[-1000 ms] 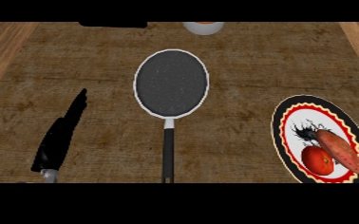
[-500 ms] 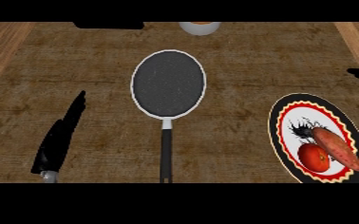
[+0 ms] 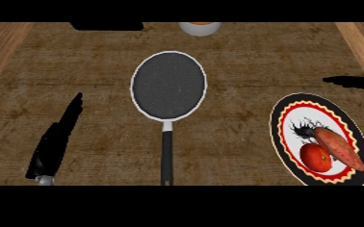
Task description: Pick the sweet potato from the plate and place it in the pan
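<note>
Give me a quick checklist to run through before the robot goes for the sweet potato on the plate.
1. Orange sweet potato lies on the round red-rimmed plate: ok.
2. Red tomato touches the sweet potato, could be knocked: not ok.
3. Dark round pan with black handle holds nothing: ok.
4. Left hand open, resting at lower left: ok.
5. Right hand only a dark sliver at the right edge, fingers: cannot tell.

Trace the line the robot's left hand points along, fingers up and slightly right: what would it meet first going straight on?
The left hand points up the bare counter, passing left of the pan. The way looks free until the dark object at the far edge, though depth is unclear.
</note>
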